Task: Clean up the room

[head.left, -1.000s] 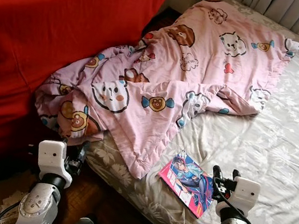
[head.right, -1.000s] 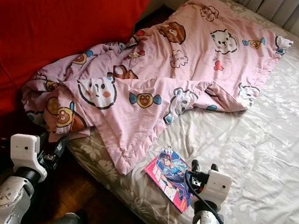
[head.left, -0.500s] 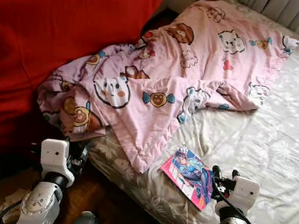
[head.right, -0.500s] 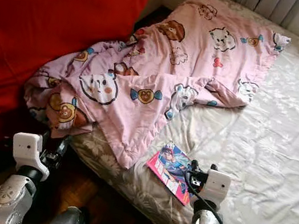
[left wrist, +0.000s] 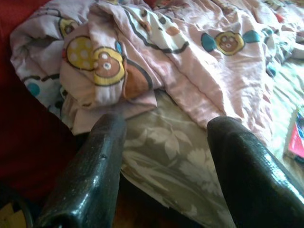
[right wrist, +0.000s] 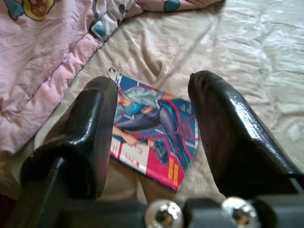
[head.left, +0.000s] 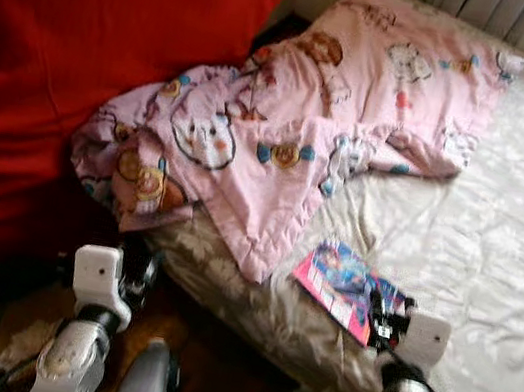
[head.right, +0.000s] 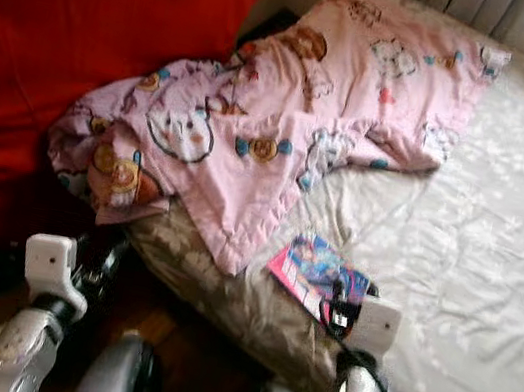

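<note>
Right hand point(right wrist: 152, 123) released, fingers spread just above the magazine point(right wrist: 154, 126) lying on the bed point(head.left: 497, 248). Left hand point(left wrist: 166, 156) released, near the bed edge, pink blanket point(left wrist: 180, 61) just beyond its fingertips

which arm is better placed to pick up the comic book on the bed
The right. The right gripper is open with the comic book framed between its fingers. The left gripper, also open, faces the pink blanket at the bed's edge.
</note>
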`<state>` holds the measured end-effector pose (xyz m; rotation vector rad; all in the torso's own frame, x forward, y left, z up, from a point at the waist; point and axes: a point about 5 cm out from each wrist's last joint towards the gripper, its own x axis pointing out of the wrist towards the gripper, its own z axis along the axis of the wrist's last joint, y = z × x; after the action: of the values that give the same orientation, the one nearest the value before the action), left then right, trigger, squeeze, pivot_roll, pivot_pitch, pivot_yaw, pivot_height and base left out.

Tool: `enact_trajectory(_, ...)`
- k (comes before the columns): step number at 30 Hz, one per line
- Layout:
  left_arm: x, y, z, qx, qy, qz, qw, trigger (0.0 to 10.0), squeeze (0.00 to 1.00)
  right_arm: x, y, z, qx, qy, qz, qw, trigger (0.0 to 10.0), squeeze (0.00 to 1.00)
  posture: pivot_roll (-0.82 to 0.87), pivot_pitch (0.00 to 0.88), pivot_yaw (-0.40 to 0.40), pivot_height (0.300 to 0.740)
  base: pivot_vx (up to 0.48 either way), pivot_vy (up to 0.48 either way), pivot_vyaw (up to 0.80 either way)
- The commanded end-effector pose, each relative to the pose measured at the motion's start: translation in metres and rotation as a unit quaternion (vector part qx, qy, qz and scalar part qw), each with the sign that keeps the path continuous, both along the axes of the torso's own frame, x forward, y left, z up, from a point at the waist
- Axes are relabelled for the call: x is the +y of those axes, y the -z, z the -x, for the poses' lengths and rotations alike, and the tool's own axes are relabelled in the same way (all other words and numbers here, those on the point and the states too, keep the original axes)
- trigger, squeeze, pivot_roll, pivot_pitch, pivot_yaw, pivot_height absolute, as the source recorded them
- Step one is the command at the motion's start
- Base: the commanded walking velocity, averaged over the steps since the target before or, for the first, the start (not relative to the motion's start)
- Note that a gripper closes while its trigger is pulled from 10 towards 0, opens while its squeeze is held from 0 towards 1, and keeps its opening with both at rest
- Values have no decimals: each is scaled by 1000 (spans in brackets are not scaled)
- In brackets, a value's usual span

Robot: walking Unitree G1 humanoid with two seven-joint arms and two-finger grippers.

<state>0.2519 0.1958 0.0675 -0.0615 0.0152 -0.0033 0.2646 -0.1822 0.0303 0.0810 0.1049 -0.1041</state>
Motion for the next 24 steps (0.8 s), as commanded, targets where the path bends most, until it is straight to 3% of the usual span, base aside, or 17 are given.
enact_trajectory(1,-2,2,3,8,7,3,1000,10000,0,-1,8,7,16,6,0,1000,10000,0,35,195,-32,639,0,0,0)
enact_trajectory(15,-6,4,6,14,15,5,1000,10000,0,6,14,9,31,1,-8,999,10000,0,43,192,-23,639,0,0,0)
enact_trajectory(20,-4,3,6,17,15,4,1000,10000,0,6,15,10,28,5,-9,1000,10000,0,45,214,-19,609,0,0,0)
enact_trajectory(24,-3,3,5,18,13,2,1000,10000,0,5,14,10,22,12,-13,1000,10000,0,47,225,-18,609,0,0,0)
